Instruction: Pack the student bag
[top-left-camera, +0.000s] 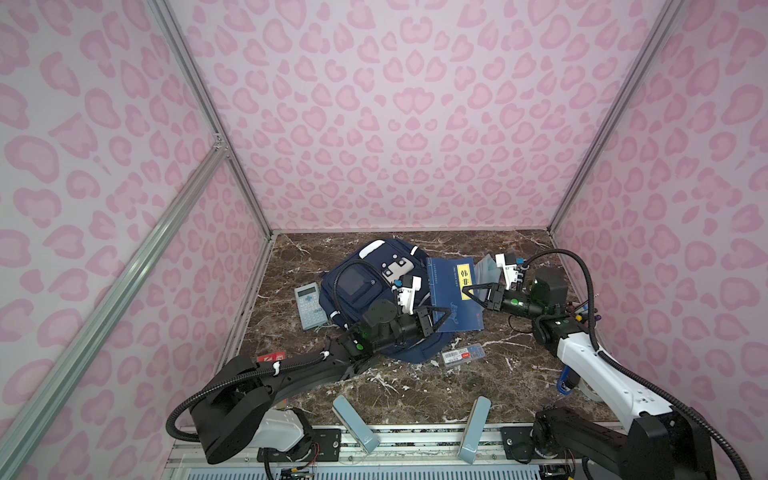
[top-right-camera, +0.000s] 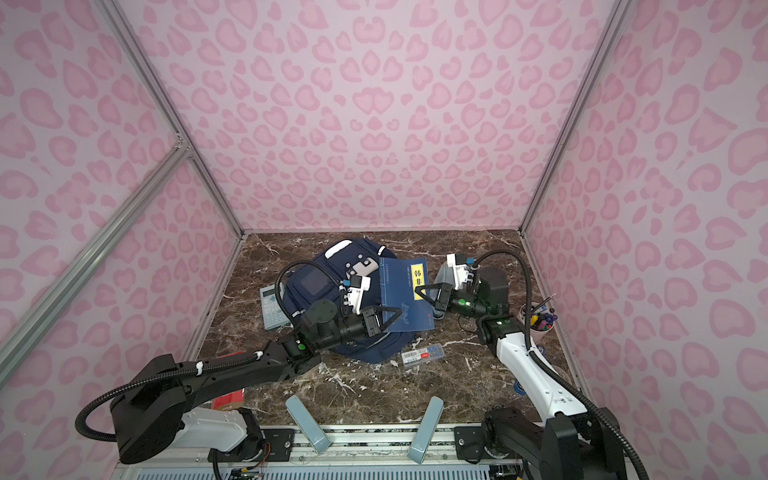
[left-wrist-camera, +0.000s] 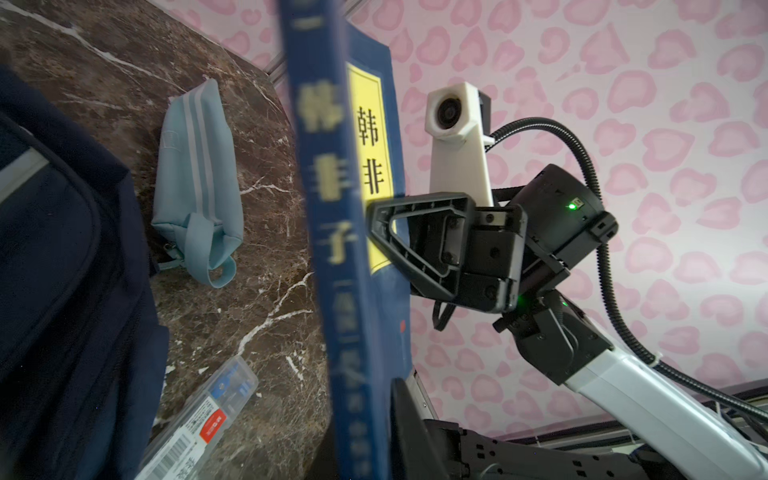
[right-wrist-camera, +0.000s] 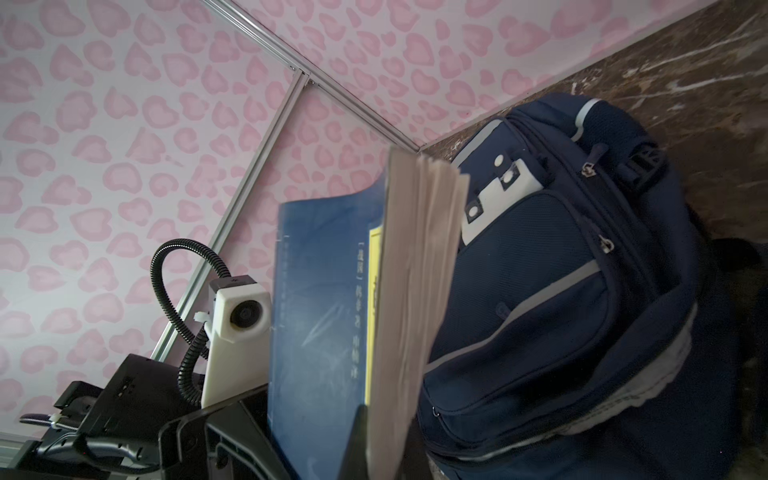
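The student bag (top-left-camera: 358, 286) lies front-up on the brown marble table (top-left-camera: 415, 386), a little left of centre and toward the far side. Its white patch with dark dots sits at the far end and its pockets are zipped. The left arm reaches over its near part.

A blue book (top-left-camera: 448, 286) with a yellow label sits just right of the bag, and in both top views it overlaps the bag's right flank. Whether the two touch I cannot tell. The right wrist view shows the front cover parted from the pages at one end.

The right gripper (top-left-camera: 466, 289) comes in from the right, its jaws closed on the book's right edge at the yellow label. The left gripper (top-left-camera: 442, 319) is at the book's near-left corner. In the left wrist view one of its fingers (left-wrist-camera: 401, 419) lies along the cover beside the spine, with the other hidden, so I cannot tell whether it pinches the book.

A pale blue calculator (top-left-camera: 309, 305) lies flat just left of the bag. A light-blue pouch (left-wrist-camera: 195, 187) lies right of the book, partly hidden by the right gripper in both top views. A clear plastic case (top-left-camera: 462, 354) with a red-and-white label lies near the bag's near-right edge. A cup of pens (top-right-camera: 540, 322) stands at the table's right edge.
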